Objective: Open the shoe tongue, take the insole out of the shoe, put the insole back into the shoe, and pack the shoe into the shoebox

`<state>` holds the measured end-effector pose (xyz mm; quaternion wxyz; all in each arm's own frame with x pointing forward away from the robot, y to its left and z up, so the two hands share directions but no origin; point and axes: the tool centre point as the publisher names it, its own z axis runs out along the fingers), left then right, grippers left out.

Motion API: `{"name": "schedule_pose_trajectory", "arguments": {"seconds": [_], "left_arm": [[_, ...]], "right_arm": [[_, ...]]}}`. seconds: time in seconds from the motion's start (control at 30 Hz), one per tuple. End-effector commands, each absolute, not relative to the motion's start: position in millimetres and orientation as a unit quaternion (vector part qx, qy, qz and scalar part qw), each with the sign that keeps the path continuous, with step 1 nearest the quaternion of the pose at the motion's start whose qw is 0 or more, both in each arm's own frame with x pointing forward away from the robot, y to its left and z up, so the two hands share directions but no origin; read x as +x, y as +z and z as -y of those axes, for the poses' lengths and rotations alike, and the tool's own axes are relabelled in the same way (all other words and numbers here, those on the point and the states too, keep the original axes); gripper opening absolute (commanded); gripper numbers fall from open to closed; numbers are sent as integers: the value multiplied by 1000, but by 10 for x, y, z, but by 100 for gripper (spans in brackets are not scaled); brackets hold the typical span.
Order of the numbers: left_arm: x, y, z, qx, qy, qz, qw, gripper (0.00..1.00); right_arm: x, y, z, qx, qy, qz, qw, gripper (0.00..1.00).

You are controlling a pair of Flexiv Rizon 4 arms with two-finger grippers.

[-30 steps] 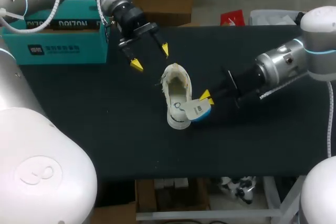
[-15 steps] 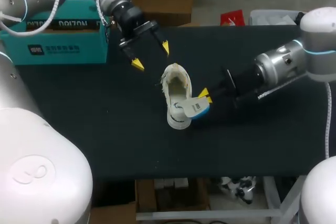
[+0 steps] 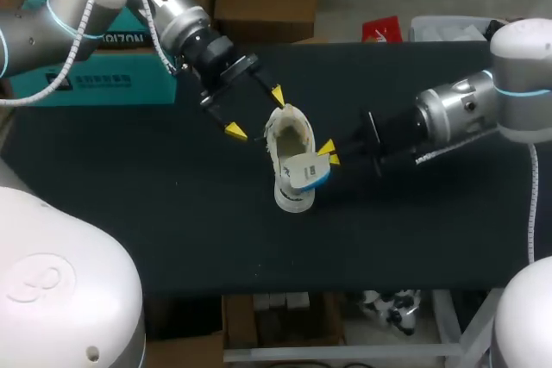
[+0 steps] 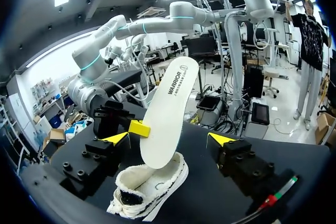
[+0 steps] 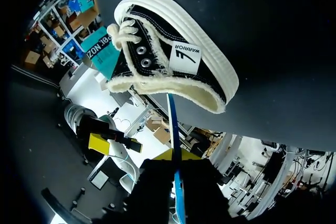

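Observation:
A white-soled black shoe point(image 3: 288, 137) lies on the black table point(image 3: 155, 213), toe end toward my left gripper point(image 3: 256, 113). That gripper hangs open just beside the toe end, one fingertip by that end of the shoe point(image 4: 149, 190) and the other off to its left. My right gripper point(image 3: 328, 153) is shut on a white insole with a blue underside point(image 3: 304, 171), held tilted over the shoe's opening. In the left wrist view the insole point(image 4: 165, 106) stands upright above the shoe. The right wrist view shows the insole point(image 5: 172, 124) edge-on between its fingers, the shoe point(image 5: 173, 59) ahead.
The teal shoebox point(image 3: 86, 75) stands at the table's back left corner, behind my left arm; it shows as the teal shoebox point(image 5: 102, 48) beyond the shoe in the right wrist view. Bare black tabletop lies in front of and to both sides of the shoe.
My left gripper has dropped closer to the shoe's toe end, staying open. My right gripper has carried the insole leftward, further over the shoe's opening.

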<state>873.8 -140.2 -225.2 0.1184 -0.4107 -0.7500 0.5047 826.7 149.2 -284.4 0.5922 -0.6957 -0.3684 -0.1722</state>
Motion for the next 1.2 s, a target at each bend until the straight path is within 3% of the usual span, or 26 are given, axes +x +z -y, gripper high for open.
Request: {"name": "schedule_pose_trajectory", "arguments": {"seconds": [0.03, 0.27, 0.67, 1.2], "left_arm": [[8670, -2245, 1398, -385, 519, 759, 76, 100], [8670, -2245, 1398, -385, 519, 759, 76, 100], [8561, -2473, 1569, -391, 520, 759, -35, 100], [8654, -2785, 1673, -422, 508, 749, -53, 100]], "right_arm": [[8246, -2834, -1481, -697, -174, 367, 590, 0], [8268, -2942, -1579, -690, -178, 344, 612, 0], [8155, -3059, -1604, -684, -218, 287, 634, 0], [8244, -2980, -1719, -686, -252, 268, 628, 0]]}}
